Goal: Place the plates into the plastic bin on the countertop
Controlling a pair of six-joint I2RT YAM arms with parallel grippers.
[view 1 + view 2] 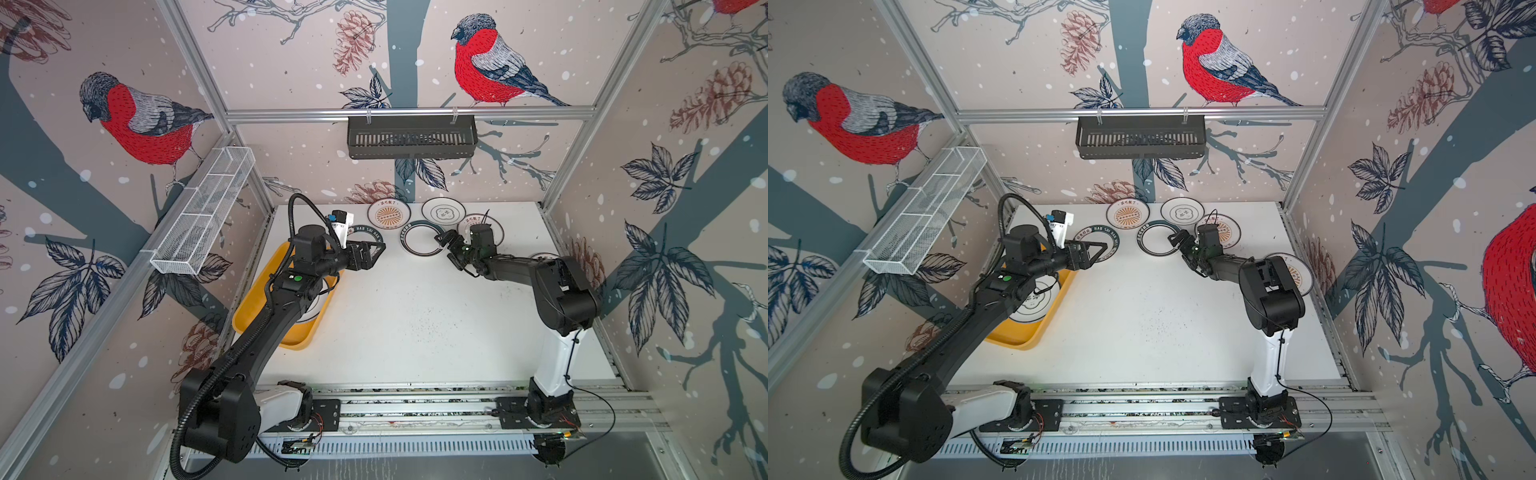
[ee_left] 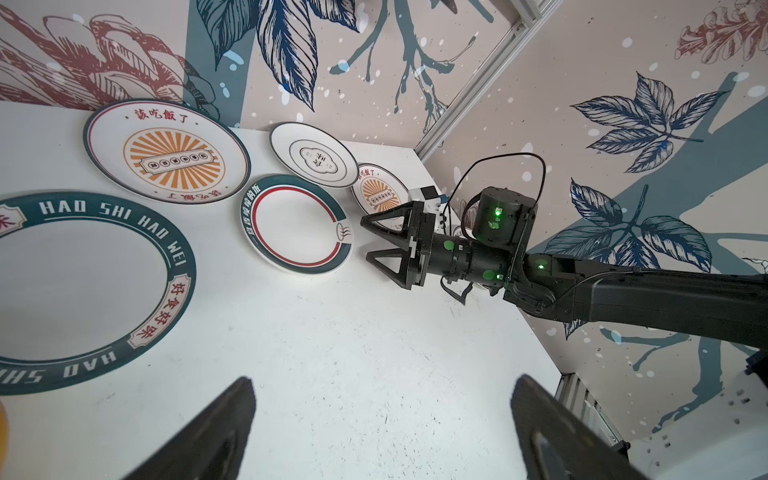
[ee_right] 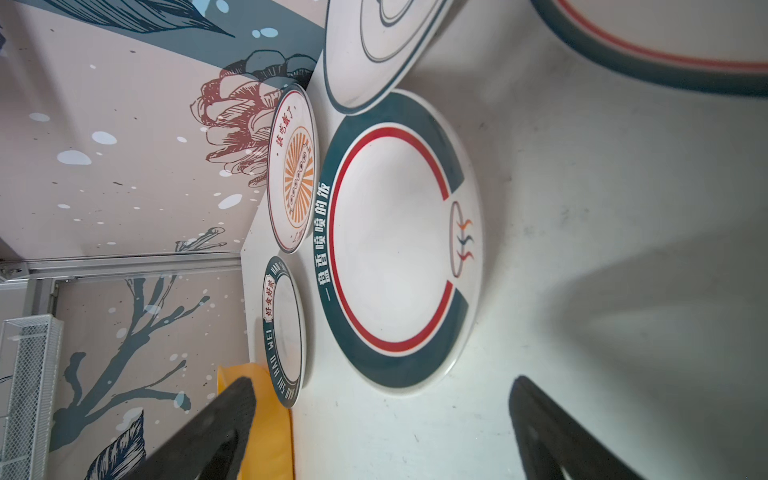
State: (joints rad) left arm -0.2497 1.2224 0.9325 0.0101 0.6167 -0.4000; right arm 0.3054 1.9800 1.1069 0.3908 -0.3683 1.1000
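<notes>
The yellow plastic bin (image 1: 249,316) sits at the countertop's (image 1: 415,316) left under my left arm, with a white plate (image 1: 1034,305) inside. Several plates lie along the back: a green lettered-rim plate (image 2: 83,286), a sunburst plate (image 1: 388,215), a black-rimmed emblem plate (image 1: 444,212), a green-and-red-ringed plate (image 3: 395,245) and another sunburst plate (image 1: 498,228). One more plate (image 1: 1296,274) lies under my right arm. My left gripper (image 1: 376,253) is open over bare table beside the lettered plate. My right gripper (image 1: 445,250) is open at the ringed plate's right rim.
A black slatted basket (image 1: 411,137) hangs on the back wall. A white wire-mesh basket (image 1: 203,212) hangs on the left wall. Aluminium rails (image 1: 415,405) carry both arm bases along the front edge. Patterned walls close three sides.
</notes>
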